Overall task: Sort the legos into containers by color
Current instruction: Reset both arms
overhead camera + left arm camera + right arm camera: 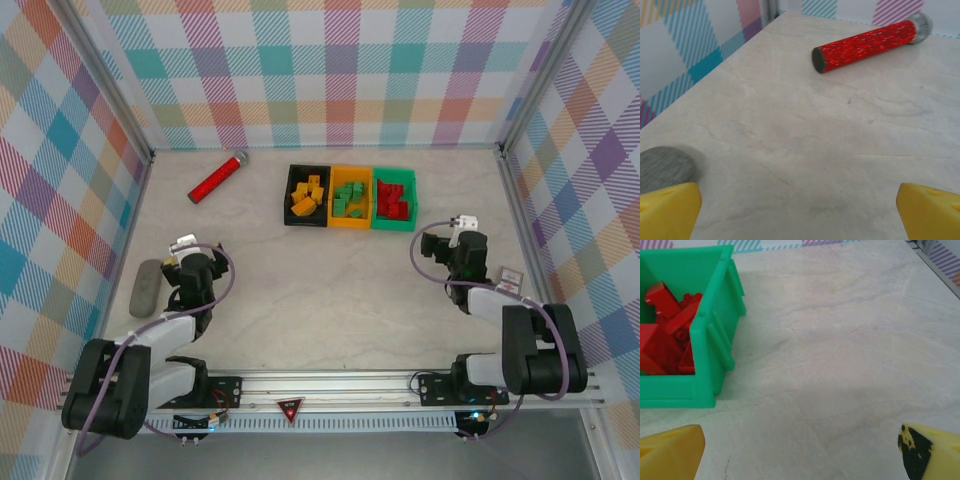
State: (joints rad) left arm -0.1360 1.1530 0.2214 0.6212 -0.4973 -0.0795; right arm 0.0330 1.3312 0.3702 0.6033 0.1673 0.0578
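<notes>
Three joined containers (350,224) sit in the upper centre of the top view, holding the legos (349,197): yellow-orange in the black bin, green in the orange, red in the green. The left gripper (800,210) and right gripper (800,450) both stand spread wide over the table (330,290).

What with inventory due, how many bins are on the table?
3, joined in a row at the far middle: black bin left, orange-yellow bin middle, green bin right. None seem hidden.
</notes>
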